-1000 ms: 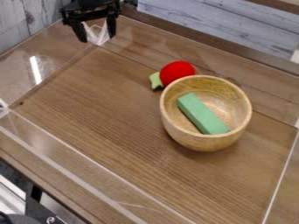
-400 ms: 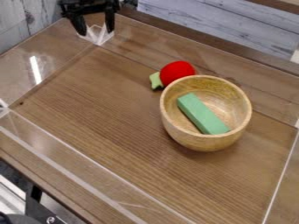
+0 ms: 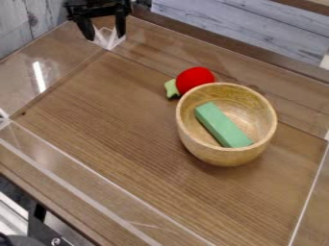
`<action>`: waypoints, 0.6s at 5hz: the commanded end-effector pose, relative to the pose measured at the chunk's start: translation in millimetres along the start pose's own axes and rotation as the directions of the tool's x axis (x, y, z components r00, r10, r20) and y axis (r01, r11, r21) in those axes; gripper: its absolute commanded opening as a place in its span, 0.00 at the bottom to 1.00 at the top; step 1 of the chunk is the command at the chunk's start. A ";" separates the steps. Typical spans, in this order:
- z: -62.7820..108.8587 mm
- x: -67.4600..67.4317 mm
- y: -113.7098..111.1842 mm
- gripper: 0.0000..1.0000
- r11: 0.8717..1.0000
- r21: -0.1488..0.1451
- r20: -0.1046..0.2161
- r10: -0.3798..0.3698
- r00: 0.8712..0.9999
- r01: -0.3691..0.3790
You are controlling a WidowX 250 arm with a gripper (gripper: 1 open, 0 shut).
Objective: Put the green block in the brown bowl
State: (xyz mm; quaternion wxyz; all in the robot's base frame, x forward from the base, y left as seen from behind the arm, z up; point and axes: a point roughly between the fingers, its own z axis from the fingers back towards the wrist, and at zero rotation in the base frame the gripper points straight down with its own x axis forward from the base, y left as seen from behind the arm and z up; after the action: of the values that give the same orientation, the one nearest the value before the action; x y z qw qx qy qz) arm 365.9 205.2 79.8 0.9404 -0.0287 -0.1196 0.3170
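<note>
The green block point(image 3: 221, 126) lies flat inside the brown bowl point(image 3: 261, 142), slanting from upper left to lower right across its bottom. The bowl stands right of the middle of the wooden table. My gripper point(image 3: 99, 29) hangs at the far top left, well away from the bowl. Its fingers stand apart, open, with nothing between them.
A red ball point(image 3: 194, 78) rests just behind the bowl's far left rim, with a small green-yellow piece point(image 3: 170, 88) beside it. Clear low walls point(image 3: 38, 72) ring the wooden table point(image 3: 103, 135). A pale plank wall runs along the back.
The gripper has shifted slightly up and to the left near the top corner. The block, bowl and ball have not moved.
</note>
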 end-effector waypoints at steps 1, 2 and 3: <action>19.1 12.8 -3.5 1.00 1.000 0.006 0.056 0.024 0.998 -0.024; 21.9 15.7 -2.8 1.00 0.998 0.011 0.057 0.059 0.997 -0.059; 25.1 16.0 -4.3 1.00 1.000 0.005 0.048 0.016 0.999 -0.016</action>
State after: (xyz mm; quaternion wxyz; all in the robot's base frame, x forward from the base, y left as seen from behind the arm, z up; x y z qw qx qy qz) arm 367.1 207.3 86.3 0.9372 -0.0263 -0.1108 0.3298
